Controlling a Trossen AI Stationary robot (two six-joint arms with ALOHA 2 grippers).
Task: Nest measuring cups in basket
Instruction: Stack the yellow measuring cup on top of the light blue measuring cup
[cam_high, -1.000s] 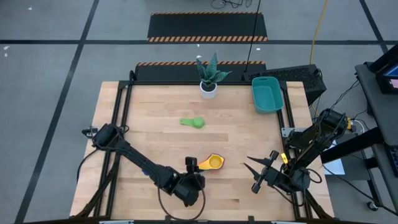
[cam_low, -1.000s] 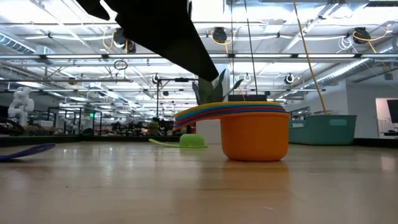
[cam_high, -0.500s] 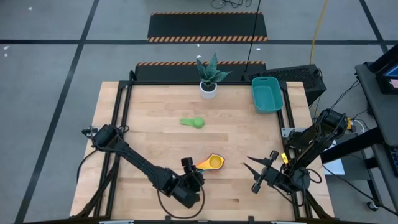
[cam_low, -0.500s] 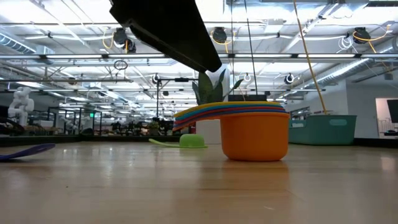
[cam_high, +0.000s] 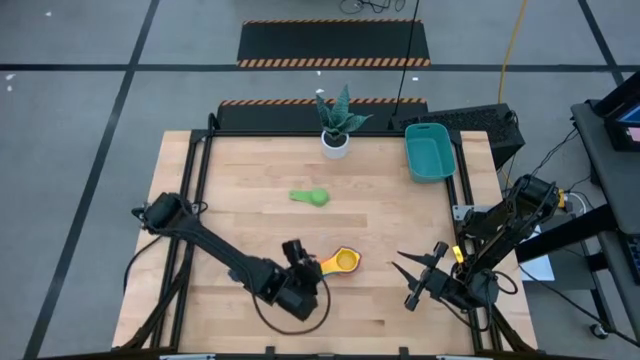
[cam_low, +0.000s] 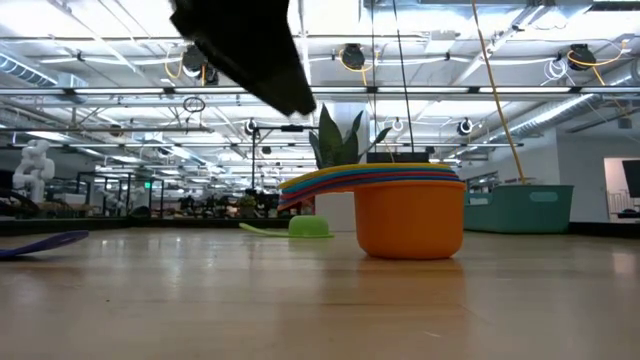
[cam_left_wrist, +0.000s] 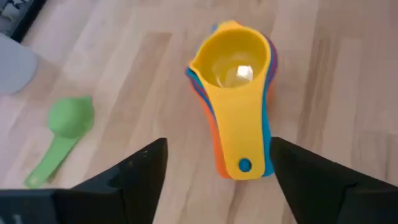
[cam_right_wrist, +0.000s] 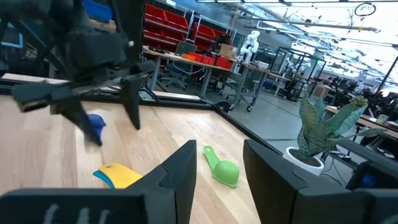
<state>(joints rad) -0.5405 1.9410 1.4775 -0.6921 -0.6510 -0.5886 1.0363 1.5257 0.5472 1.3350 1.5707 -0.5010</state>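
A nested stack of measuring cups (cam_high: 340, 262) stands open side up on the table near its front middle. Its bottom cup is orange (cam_low: 410, 215) and its top cup is yellow (cam_left_wrist: 233, 93). A green cup (cam_high: 310, 197) lies alone toward the table's middle. The teal basket (cam_high: 428, 152) stands at the far right corner. My left gripper (cam_high: 300, 258) hovers open just left of the stack and above it. In the left wrist view its fingers (cam_left_wrist: 149, 165) show on either side of the stacked handles' end (cam_left_wrist: 244, 165) without touching. My right gripper (cam_high: 405, 280) waits open to the stack's right.
A white pot with a plant (cam_high: 335, 135) stands at the far edge. A blue handle (cam_low: 45, 243) lies on the table at the near left in the low view. Bare wood lies between the stack and the basket.
My left gripper has risen and drawn back a little from the stack's handles toward the table's left, rolling about its own axis. The stack and the green cup have stayed where they were.
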